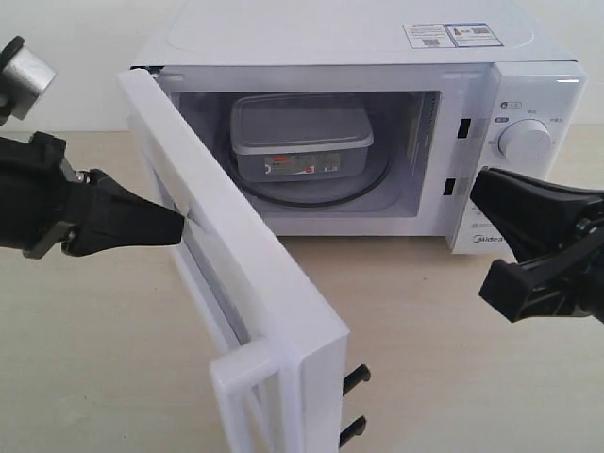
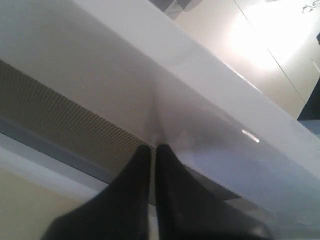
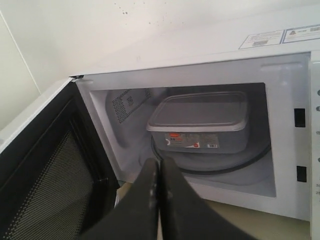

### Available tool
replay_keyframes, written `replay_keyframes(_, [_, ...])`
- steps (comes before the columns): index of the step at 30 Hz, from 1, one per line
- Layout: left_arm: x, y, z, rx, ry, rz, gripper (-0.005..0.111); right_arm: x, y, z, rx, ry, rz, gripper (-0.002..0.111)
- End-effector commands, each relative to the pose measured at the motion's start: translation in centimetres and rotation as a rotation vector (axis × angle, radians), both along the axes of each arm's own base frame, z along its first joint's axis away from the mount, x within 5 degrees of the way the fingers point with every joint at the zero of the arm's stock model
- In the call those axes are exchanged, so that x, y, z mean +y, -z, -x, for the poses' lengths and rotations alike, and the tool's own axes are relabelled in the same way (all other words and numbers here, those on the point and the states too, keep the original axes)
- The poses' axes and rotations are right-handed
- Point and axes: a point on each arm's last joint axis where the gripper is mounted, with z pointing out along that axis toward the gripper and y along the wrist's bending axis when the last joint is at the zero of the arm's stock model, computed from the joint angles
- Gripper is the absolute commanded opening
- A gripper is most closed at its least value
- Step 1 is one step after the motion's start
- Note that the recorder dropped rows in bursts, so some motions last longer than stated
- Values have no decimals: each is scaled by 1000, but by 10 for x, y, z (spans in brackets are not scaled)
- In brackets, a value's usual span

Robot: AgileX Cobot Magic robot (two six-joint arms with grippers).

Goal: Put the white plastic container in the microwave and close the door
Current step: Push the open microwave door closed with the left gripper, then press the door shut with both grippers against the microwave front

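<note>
A white microwave (image 1: 377,57) stands on a pale beige tabletop (image 1: 425,330) against a plain white wall (image 1: 57,28). The brand name "Midea" (image 1: 486,243) is printed low on its control panel, below a round white dial (image 1: 526,142). Two stickers (image 1: 453,36) lie on its top, and their print is too small to read.

The door (image 1: 255,283) stands wide open, with two black latch hooks (image 1: 354,377) on its free edge. The left gripper (image 1: 175,226), black with its jaws closed together and holding nothing, has its tips against the door's outer face.

The right gripper (image 3: 159,162) is also closed and empty. It hangs in front of the open cavity, clear of the microwave. Straight ahead of its tips, inside the oven, the white plastic container (image 3: 200,122) sits lidded on the glass turntable (image 3: 220,165). The container's small side label (image 3: 192,141) faces this gripper. The label shows a red mark, and its text cannot be read.
</note>
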Motion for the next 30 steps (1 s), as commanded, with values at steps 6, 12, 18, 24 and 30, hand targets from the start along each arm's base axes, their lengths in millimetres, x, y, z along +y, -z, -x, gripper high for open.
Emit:
replay_keyframes(6, [-4,7,-17,-47,-52,21,4,14,-23,1,-90,-110,59,0])
replay_keyframes(12, [-2,12,-30,-99,-132,13,4,21,-36,0,-54,-162,68,0])
replay_keyframes(18, [-5,15,-40,-121,-156,67,4,23,-41,1,-61,-184,84,0])
replay_keyframes(24, [-13,12,-49,-113,-84,112,4,21,-43,4,-67,-189,79,0])
replay_keyframes(30, [-15,11,-60,-117,-84,107,4,21,-42,4,-56,-197,87,0])
